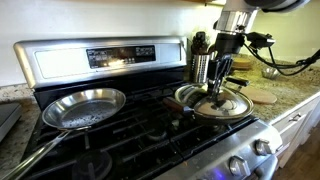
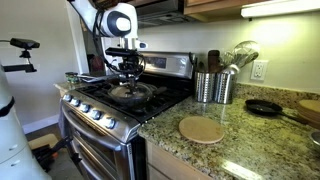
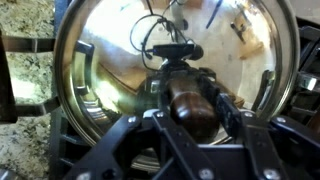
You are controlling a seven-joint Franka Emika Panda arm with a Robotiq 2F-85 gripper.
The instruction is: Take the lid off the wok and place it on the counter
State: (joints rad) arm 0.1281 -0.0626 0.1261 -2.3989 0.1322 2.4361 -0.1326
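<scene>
The shiny lid (image 1: 215,103) lies flat on the wok (image 1: 196,113), on a front burner of the stove (image 2: 95,100). It covers the wok, so only a thin dark edge shows under it.

What matters most is where the lid's small dark knob (image 3: 190,108) is. In the wrist view it sits right in the middle, with one jaw on each side and very near it. The jaws point straight down at it. I cannot tell if they are squeezing the knob yet or just standing close beside it.

The lid is round, so it has no long side. The knob is the only good place to grab. I think the grab needs only a firm squeeze there, then a lift straight up.

The counter (image 2: 240,150) lies to one side of the stove. A flat wooden disc (image 2: 202,128) and a metal pot of kitchen tools (image 2: 213,87) are on it, so the lid should go on a bare spot beside them. The silver skillet (image 1: 80,108) is well apart, on the far burner.
</scene>
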